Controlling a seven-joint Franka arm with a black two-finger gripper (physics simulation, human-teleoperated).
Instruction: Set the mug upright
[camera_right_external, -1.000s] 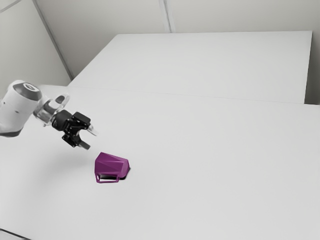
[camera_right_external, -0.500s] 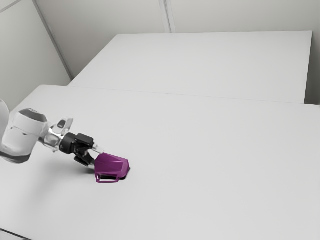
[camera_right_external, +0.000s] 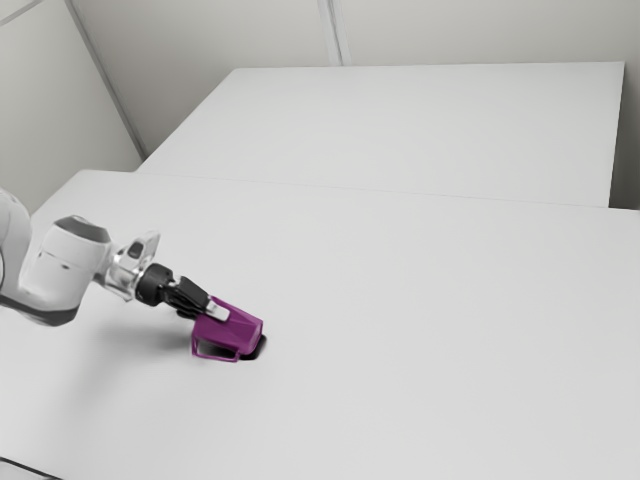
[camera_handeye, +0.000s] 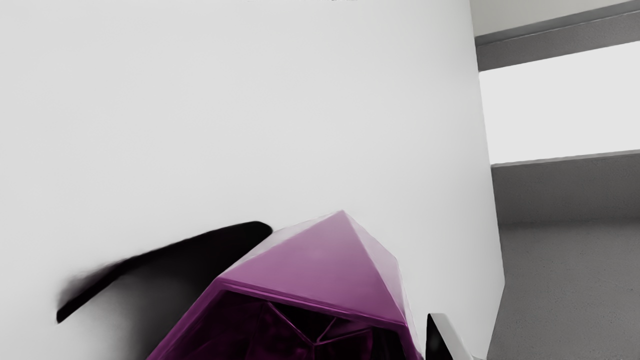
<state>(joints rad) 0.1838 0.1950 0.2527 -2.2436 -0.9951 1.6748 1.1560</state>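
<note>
Mug (camera_right_external: 232, 328) is on its side on or just above the table (camera_right_external: 400, 350), can't tell which, w/ the gripper (camera_right_external: 218, 311) right at its mouth end. Key relation: the mug's long axis runs approx. in line w/ the reach of the 1 arm (camera_right_external: 70, 265), mouth toward the gripper, base pointing away toward the exterior view's right & a bit nearer that camera. Wrist view backs this up: it looks past the rim (camera_handeye: 310, 302) into the dark hollow, so the open end faces the hand. Handle (camera_right_external: 216, 358) sticks out on the side nearest the exterior camera, not on top, & a dark shadow (camera_handeye: 225, 245) spreads beside the body. Gripper state: can't tell if it's clenched on the mug wall or released, b/c the mug hides too much of the contact; it's at the wall near the mouth, that's all that's sure. Mug isn't upright as it lies, so IMO the turn needed is approx. 90 deg.: mouth end up, base end down, about a horiz. axis across the mug's length. Since the mouth is the end by the gripper, raising that end while the far base pivots down looks the shortest way, provided there's a firm hold. Main risks: mug slips or rolls toward its handle side, or base skids away from the arm.
</note>
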